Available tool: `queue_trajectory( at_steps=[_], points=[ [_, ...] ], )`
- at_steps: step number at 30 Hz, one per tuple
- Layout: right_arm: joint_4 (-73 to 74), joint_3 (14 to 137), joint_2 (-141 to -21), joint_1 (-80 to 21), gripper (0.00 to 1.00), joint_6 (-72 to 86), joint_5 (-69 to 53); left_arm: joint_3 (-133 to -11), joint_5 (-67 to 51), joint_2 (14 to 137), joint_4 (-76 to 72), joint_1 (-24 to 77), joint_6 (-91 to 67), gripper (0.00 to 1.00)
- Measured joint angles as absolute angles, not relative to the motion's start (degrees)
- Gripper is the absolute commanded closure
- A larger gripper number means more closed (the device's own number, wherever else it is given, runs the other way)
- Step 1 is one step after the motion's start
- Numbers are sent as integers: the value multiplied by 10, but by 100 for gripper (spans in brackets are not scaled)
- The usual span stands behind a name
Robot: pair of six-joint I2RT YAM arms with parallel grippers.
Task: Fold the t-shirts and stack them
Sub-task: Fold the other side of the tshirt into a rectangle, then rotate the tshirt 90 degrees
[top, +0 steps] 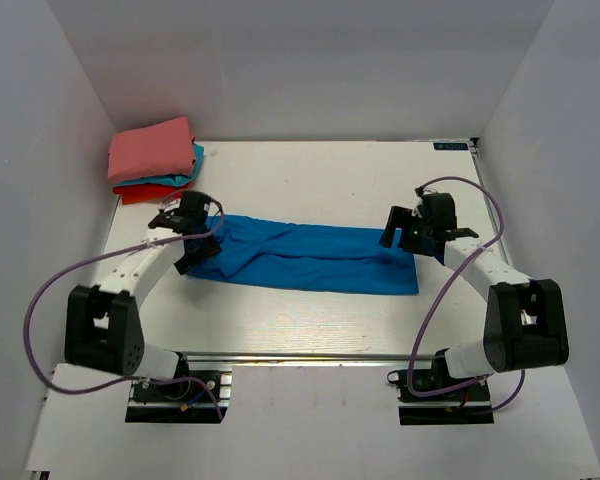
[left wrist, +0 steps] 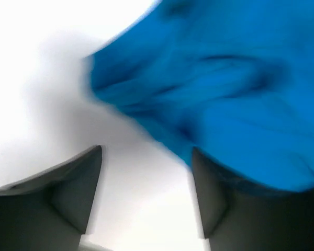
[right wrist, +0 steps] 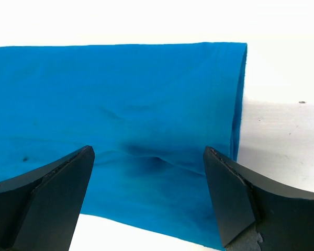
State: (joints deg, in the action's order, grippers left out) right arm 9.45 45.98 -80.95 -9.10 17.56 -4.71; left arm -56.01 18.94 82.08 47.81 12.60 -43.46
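Your right gripper [right wrist: 147, 151] stands wide open over the right end of the blue t-shirt [right wrist: 120, 94], gripping nothing; your left gripper [left wrist: 146, 150] is parted too at the shirt's left end, though blur hides whether cloth brushes a finger. Pink, teal and red shirts sit folded in a pile [top: 152, 152] at the table's [top: 310, 170] far-left corner, so I judge only the blue one remains: a long band mid-table, needing further folding, then stacking.
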Motion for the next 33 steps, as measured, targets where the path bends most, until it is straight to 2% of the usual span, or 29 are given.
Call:
queue_trajectory(
  at_steps=[1,2,6,11,16,22,33],
  points=[
    [94,460,-809,-91,10,176,-50,-560,169,802,451,127,-423,4],
    [94,460,-809,-91,10,176,-52,-559,140,785,422,127,-409,0],
    [93,460,-809,-92,10,176,-60,-560,4,779,294,137,-366,0],
    [92,460,-814,-92,10,176,-60,-564,-70,871,235,163,-333,0],
    [93,460,-829,-92,10,176,-54,-537,-62,886,240,159,-321,0],
    [93,460,-860,-92,10,176,-48,-483,12,845,246,146,-326,0],
    [80,460,-892,-92,10,178,-57,-490,76,901,251,138,-339,0]
  ],
)
